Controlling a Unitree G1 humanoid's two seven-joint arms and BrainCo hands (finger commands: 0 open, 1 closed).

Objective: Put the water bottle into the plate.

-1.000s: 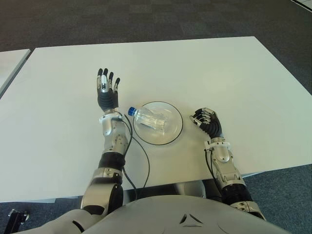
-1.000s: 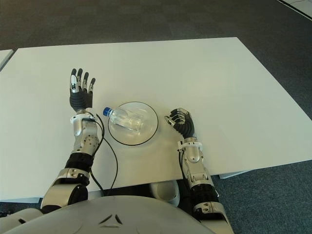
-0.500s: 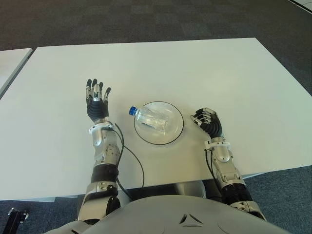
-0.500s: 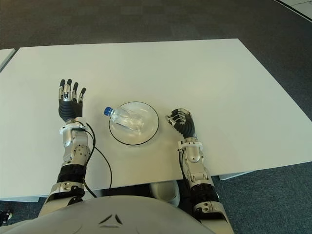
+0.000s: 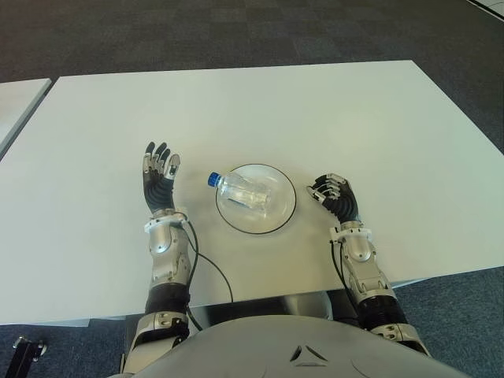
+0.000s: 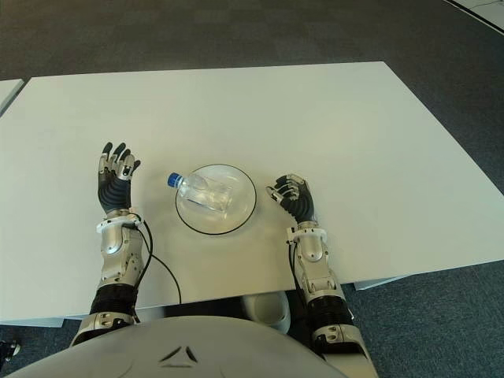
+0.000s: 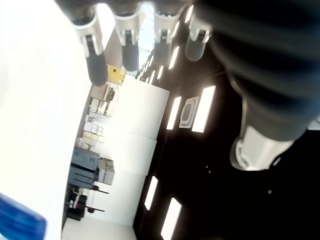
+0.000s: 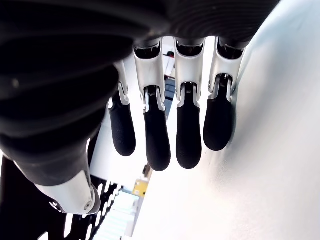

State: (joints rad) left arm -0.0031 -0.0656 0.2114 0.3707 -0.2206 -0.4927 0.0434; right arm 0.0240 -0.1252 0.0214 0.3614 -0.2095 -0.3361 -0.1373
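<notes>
I see my left robot hand (image 7: 165, 30) close up, fingers (image 7: 95, 60) extended, holding nothing; a blue cap (image 7: 20, 225) shows beside the white bench (image 7: 35, 100).

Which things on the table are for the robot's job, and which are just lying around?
For the job:
- clear plastic water bottle with a blue cap, lying on its side in the plate
- round clear plate with a dark rim
- left hand, open, left of the bottle

Just there:
- right hand, fingers curled, holding nothing, right of the plate
- big white table
- black cable along the left arm
</notes>
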